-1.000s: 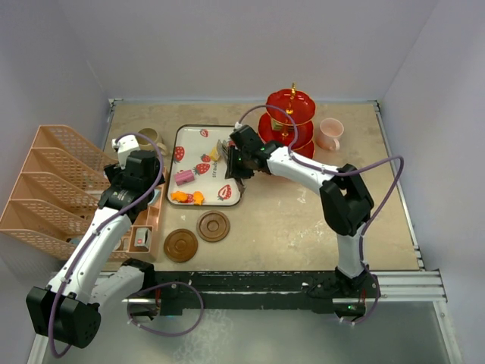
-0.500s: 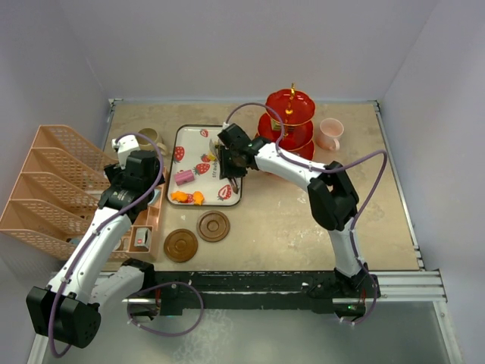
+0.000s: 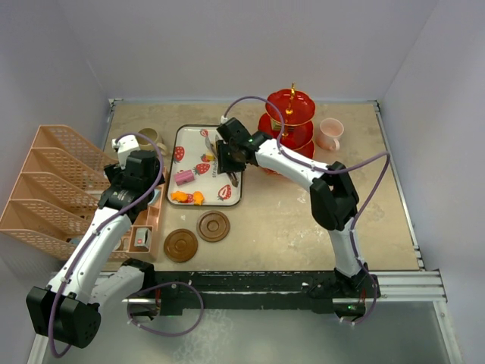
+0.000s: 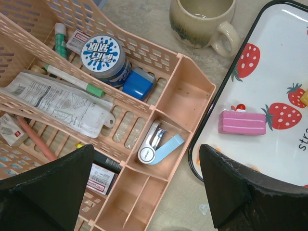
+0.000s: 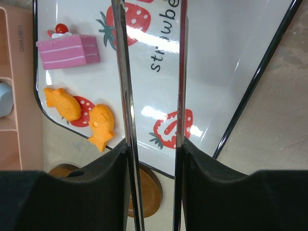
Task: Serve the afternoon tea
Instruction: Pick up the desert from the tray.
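My right gripper (image 3: 229, 158) holds the long metal tweezers (image 5: 126, 96), whose two arms stand apart over the strawberry tray (image 3: 191, 144). On the tray lie a pink cake sweet (image 5: 68, 51) and two orange fish sweets (image 5: 62, 103), left of the tweezers and untouched. The red three-tier stand (image 3: 290, 121) is behind the right arm, with the pink mug (image 3: 330, 134) to its right. The olive mug (image 4: 202, 21) stands left of the tray. Two brown coasters (image 3: 213, 226) lie in front of the tray. My left gripper (image 4: 147, 192) is open and empty above the organiser.
A peach desk organiser (image 4: 187, 96) with a stapler, a tin and pens sits left of the tray. A peach file rack (image 3: 53, 182) stands along the left wall. A small yellow sweet (image 3: 213, 155) lies at the tray's far side by the tweezers.
My right gripper with the tweezers has moved left and towards the back, further over the tray. The left arm has not moved.
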Controlling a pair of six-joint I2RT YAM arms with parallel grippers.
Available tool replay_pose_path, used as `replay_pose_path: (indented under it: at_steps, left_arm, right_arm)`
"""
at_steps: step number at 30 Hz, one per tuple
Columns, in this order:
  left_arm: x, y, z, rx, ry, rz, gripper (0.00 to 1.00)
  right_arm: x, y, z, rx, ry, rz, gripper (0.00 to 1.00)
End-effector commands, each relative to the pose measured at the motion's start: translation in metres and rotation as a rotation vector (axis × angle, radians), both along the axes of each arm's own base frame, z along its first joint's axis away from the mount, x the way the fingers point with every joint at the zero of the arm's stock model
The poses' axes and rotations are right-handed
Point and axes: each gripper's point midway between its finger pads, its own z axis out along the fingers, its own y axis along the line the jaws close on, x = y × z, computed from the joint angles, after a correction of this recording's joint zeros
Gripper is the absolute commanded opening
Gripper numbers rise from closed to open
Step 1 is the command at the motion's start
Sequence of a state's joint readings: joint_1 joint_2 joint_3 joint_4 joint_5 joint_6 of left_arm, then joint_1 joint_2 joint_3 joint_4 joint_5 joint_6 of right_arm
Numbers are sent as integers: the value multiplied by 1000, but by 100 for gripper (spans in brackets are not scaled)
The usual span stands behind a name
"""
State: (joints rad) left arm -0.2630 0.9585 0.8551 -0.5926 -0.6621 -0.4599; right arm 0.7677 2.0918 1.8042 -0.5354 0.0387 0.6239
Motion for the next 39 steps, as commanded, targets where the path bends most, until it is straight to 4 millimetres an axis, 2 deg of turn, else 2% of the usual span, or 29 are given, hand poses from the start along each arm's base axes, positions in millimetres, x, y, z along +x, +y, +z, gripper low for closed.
replay_pose_path:
  at_steps: [1, 23, 39]
  left_arm:
    - [7, -1, 17, -8, -61, -2, 87]
    - [7, -1, 18, -9, -65, -2, 87]
    - [7, 0, 19, -6, -67, 3, 87]
  right_arm:
    - [5, 8, 25, 17, -54, 10, 43]
    - [-7, 1, 1, -36, -10, -52, 46]
    - [-8, 15, -10, -18, 17, -6, 47]
